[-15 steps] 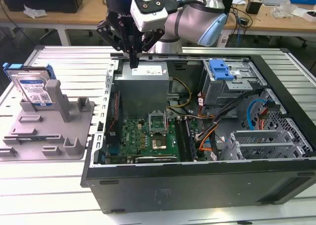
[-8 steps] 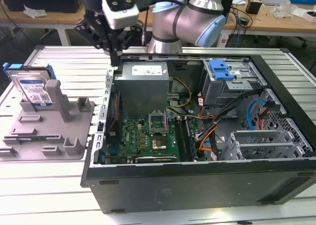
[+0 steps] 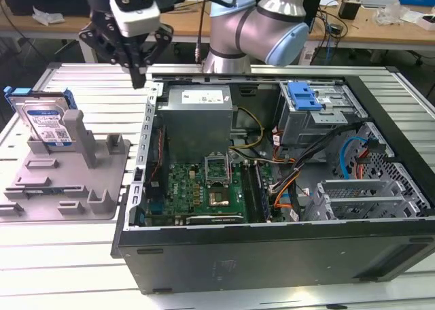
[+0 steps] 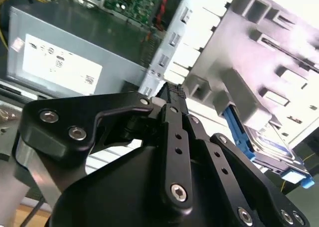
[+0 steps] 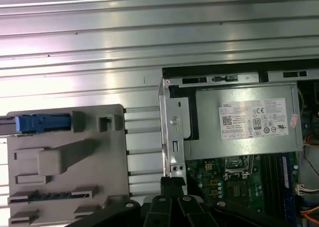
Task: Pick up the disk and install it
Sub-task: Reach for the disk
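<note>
In the exterior view, the disk (image 3: 46,122) stands on edge in a slot of the grey holder (image 3: 75,181), at the exterior view's left on the slatted metal table (image 3: 61,255). It is outside the open computer case (image 3: 272,255). The gripper (image 3: 139,77) hangs above the gap between holder and case, apart from the disk, and its fingers meet at a point with nothing between them. Inside the case, a blue latch (image 3: 303,96) sits on top of the drive cage (image 3: 319,123).

In the second wrist view, the gripper (image 4: 172,95) looks closed and empty, though its own body hides much of it. The disk (image 4: 267,147) leans in the holder (image 4: 259,62), and the power supply (image 4: 60,62) lies on the gripper's other side.

In the first wrist view, the gripper (image 5: 173,183) hangs over the case's side wall, next to the motherboard (image 5: 234,182). The disk (image 5: 42,122) is seen edge-on at one end of the holder (image 5: 65,157).
</note>
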Controlling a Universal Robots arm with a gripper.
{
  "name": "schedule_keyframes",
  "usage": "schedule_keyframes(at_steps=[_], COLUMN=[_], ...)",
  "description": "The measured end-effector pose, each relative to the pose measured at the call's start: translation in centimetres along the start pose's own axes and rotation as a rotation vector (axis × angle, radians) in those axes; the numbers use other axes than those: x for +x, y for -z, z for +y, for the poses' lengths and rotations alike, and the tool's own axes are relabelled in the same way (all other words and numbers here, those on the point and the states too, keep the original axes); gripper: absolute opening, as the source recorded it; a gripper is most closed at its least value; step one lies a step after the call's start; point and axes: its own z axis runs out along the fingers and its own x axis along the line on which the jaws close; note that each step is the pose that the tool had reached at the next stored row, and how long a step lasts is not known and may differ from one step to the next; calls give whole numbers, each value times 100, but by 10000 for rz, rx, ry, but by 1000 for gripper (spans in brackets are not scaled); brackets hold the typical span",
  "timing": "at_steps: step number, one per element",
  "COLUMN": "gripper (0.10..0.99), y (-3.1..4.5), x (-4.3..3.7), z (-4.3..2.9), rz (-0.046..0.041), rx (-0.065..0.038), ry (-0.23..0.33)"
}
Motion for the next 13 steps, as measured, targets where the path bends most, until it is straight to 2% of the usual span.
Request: schedule_keyframes(at_steps=[4,5,6,8,9,11,13], gripper=[106,106,106,106,106,106,106], y=[2,2,3,3,4,4,5], x=[148,210,308,436,532,664,746], z=[34,52,83,125,156,199,226], rz=[0,0,0,-1,0,0,-1], rx=[0,1,1,1,2,3,4], ry=[0,1,-1,0,3,2,0])
